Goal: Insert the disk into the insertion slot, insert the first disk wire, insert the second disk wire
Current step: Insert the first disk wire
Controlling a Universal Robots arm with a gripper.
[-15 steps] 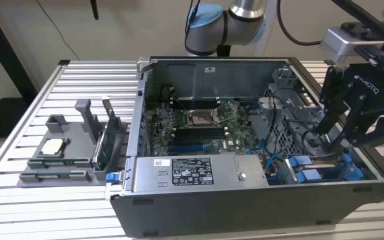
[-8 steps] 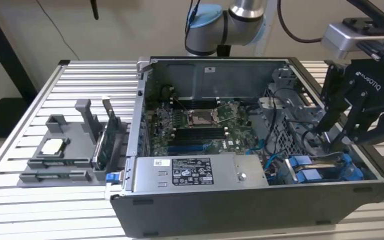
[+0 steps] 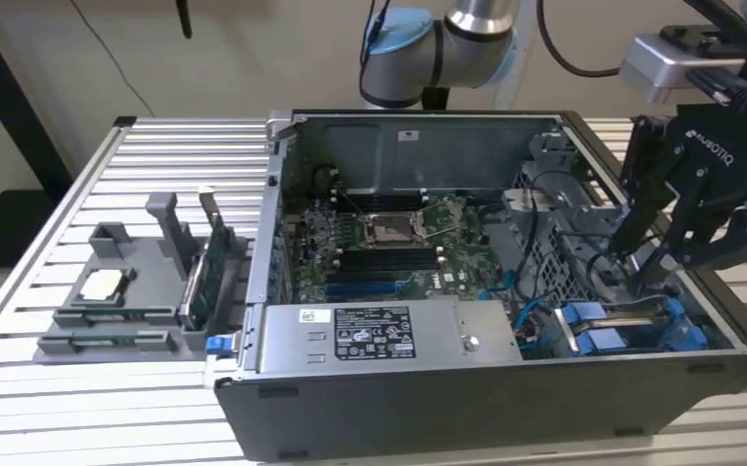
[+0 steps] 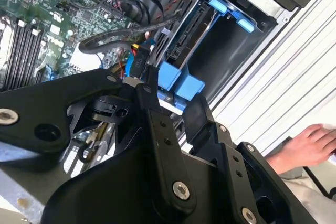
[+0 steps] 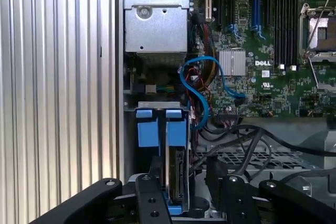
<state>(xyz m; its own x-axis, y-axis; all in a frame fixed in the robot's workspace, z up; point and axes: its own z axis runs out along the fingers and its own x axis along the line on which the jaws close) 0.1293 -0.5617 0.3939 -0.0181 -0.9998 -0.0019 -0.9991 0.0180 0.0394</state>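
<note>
Black metal links, bolted with silver screw heads, make up the gripper [image 5: 185, 165]. It reaches into the case's near corner at the exterior view's right [image 3: 645, 260]. Its jaws stand apart, one on each side of the disk [image 5: 177, 177]. A dark gap shows between one finger [image 5: 215, 174] and the disk's side, so it clasps nothing. White lettering runs along the gripper's body in the exterior view.

The disk stands on edge in the slot [image 4: 231, 61], a thin silver-grey slab in a glossy blue plastic carrier. Two square blue tabs [image 5: 177, 129] sit side by side at its end, near the fingertips.

Beside the slot a flat blue cable [image 5: 197, 87] loops over the green board [image 5: 273, 77], near a ribbed silver heat sink [image 5: 232, 62]. A grey box [image 3: 373, 335] with a white printed label lies along the case's front edge. The case [image 3: 477, 408] is dark grey sheet metal on a ribbed aluminium table [image 3: 88, 388]. A grey plastic holder [image 3: 127, 291] stands near the table's edge at the exterior view's left. A person's hand [image 4: 310, 148] rests by the table in the second wrist view.
</note>
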